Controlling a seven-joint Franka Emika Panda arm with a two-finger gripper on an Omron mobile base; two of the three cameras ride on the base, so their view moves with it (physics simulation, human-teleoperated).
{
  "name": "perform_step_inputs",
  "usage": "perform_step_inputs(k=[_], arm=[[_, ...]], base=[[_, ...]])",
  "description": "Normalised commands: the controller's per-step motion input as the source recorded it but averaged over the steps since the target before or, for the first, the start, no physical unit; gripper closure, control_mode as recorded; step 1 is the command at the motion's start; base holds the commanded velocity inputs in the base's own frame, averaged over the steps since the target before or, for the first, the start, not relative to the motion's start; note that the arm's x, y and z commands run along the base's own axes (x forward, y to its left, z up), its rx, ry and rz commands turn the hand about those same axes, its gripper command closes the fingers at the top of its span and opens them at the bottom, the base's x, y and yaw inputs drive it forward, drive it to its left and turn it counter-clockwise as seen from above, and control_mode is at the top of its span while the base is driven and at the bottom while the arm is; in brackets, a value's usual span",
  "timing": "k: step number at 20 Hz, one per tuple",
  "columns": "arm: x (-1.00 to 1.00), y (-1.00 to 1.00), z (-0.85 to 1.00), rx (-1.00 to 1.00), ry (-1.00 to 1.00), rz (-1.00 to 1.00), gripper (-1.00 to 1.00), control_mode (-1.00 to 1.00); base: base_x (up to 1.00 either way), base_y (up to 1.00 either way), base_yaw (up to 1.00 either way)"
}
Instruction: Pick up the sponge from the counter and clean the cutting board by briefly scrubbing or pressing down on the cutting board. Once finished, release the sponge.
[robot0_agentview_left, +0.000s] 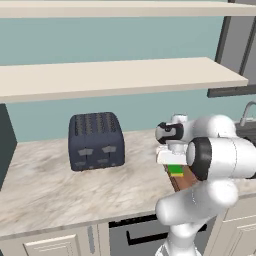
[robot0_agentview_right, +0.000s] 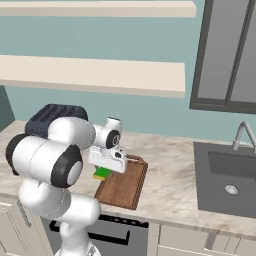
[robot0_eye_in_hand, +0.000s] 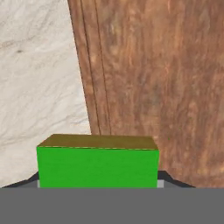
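Now the fingers (robot0_agentview_right: 103, 172) clamp the green sponge (robot0_eye_in_hand: 97, 162) over the cutting board's (robot0_agentview_right: 125, 186) left rim; shifting inward, then pressing flat, should scrub well.

No readable text, label, brand, number or sign anywhere: none on the toaster (robot0_agentview_left: 96, 140) at left centre, none on the cutting board (robot0_agentview_right: 123, 184), none on the sponge (robot0_eye_in_hand: 97, 164).

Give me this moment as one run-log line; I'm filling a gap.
gripper: shut on sponge | sponge: held over cutting board edge | counter: toaster at rear
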Motion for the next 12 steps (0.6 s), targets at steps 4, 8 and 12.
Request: perform_step_inputs(k=[4,8,12], arm=[[-0.51,0.95,0.23,-0.01,-0.11,0.00,1.00,-1.00],[-0.05,0.86,0.01,-0.04,0.00,0.00,1.00,-1.00],[0.00,0.36,0.00,-0.01,0.00,0.00,1.00,-1.00]], base=[[0.00,0.00,0.00],[0.00,0.00,0.00],[0.00,0.00,0.00]])
